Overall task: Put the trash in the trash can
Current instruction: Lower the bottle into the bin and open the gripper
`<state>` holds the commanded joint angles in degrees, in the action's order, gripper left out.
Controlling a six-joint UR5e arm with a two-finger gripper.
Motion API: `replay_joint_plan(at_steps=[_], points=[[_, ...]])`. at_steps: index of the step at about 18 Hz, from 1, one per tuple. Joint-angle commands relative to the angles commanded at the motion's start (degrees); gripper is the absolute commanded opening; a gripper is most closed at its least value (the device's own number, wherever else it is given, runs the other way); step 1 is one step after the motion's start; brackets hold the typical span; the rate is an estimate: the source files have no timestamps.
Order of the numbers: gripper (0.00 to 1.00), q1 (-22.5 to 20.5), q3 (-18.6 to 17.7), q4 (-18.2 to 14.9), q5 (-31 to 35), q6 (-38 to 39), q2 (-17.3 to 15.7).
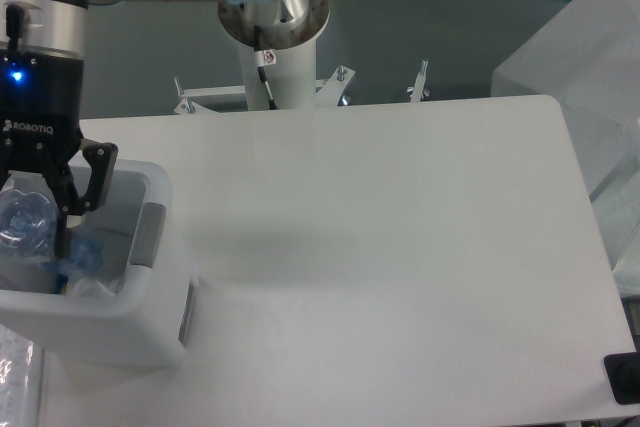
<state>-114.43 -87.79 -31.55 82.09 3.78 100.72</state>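
The white table (400,247) fills most of the frame. At lower left sits the bin (150,287). Over it hangs the gripper (45,207), fingers spread. The bottle (25,222) is in the gripper and the wrapper (85,287) lies inside the bin.
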Motion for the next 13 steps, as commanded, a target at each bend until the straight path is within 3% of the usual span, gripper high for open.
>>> replay_joint_plan(at_steps=[5,11,12,13], points=[[0.68,0.3,-4.1,0.0,0.0,-0.1,0.3],[0.71,0.6,-6.3,-0.1,-0.1,-0.3,0.6],[0.72,0.7,-6.3,0.0,-0.2,-0.5,0.6],[0.8,0.7,-6.0,0.0,-0.2,-1.3,0.6]])
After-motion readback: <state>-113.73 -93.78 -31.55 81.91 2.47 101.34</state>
